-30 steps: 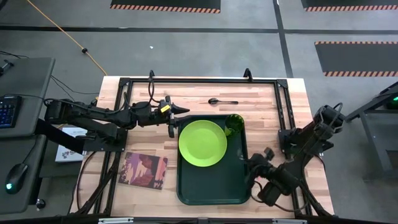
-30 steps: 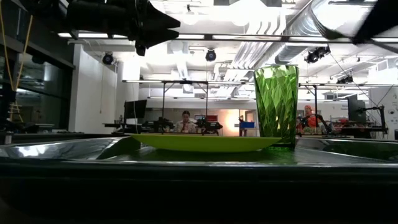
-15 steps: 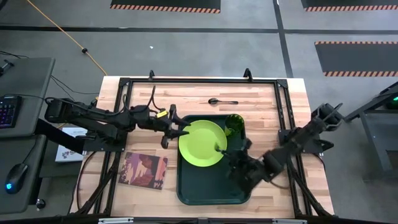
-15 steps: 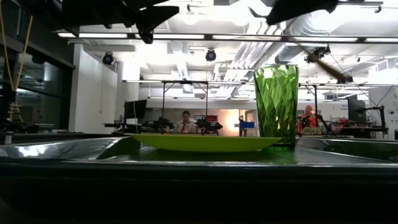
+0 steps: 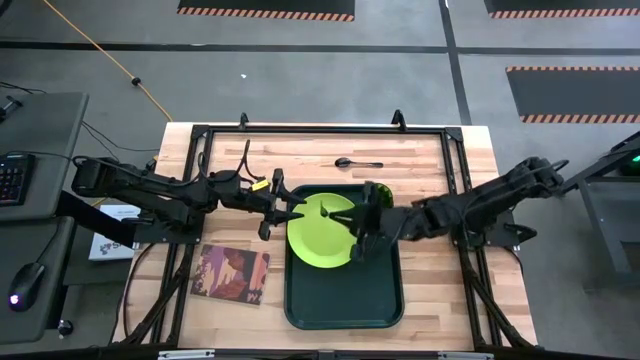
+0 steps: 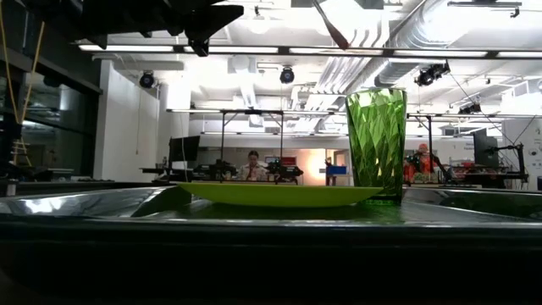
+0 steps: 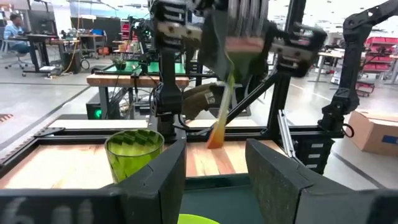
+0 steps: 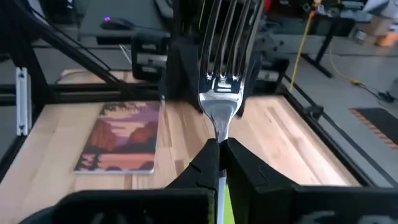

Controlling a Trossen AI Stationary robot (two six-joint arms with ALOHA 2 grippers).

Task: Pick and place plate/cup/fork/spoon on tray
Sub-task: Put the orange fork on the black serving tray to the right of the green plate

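Already down on the tray (image 5: 343,300): plate (image 5: 322,232) and cup (image 5: 377,198); fork (image 8: 219,93) pinched in the right gripper (image 5: 357,222) above the plate, left gripper (image 5: 295,208) partly open at its rim, spoon (image 5: 356,162) waiting on the table (image 5: 425,160).

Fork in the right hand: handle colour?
Silver, seen best in the right wrist view: silver-tined metal fork held by the right hand.

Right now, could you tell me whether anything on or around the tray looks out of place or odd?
Nothing looks spilled or damaged. The plate and the upright cup sit on the tray. The spoon lies on the table beyond it. The right gripper holds the fork over the plate; the left gripper hovers open at its edge.
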